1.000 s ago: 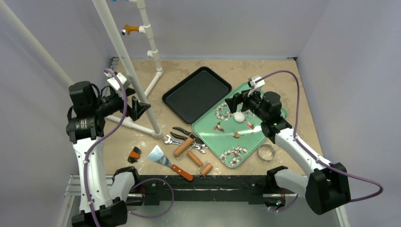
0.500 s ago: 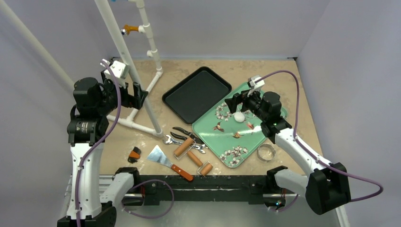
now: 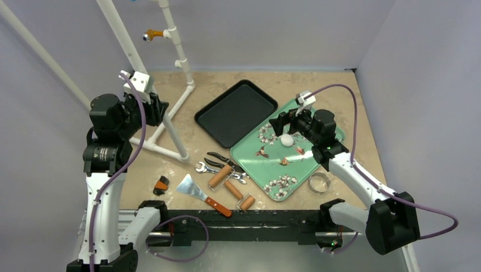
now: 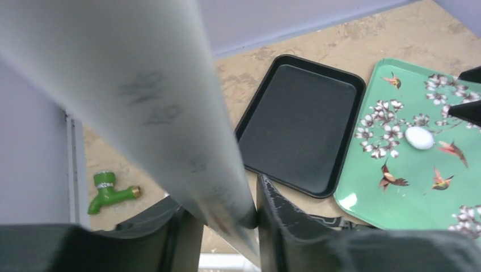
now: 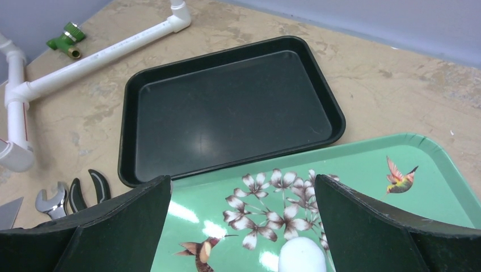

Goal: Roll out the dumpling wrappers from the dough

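Observation:
A small white ball of dough (image 3: 287, 140) (image 4: 420, 137) (image 5: 300, 256) lies on the green flower-printed tray (image 3: 300, 167) (image 5: 351, 164). No dumpling wrappers show in any view. My right gripper (image 3: 285, 126) (image 5: 241, 187) hangs open well above the tray, the dough ball low between its fingers and nearer the right one. My left gripper (image 3: 161, 107) (image 4: 221, 198) is raised at the far left, shut on the slanted white pipe (image 3: 127, 54) (image 4: 142, 85), which runs between its fingers.
A black tray (image 3: 235, 113) lies beside the green one. Near the front edge lie two wooden-roller rolling pins (image 3: 220, 177), a spatula (image 3: 195, 190), a wrench and pliers (image 3: 224, 161). A metal ring (image 3: 319, 182) lies right of the green tray. A green tap (image 4: 110, 190) lies by the pipe frame.
My left gripper has closed onto the slanted white pipe, and the pipe has shifted to the left with it. The right arm has stayed still.

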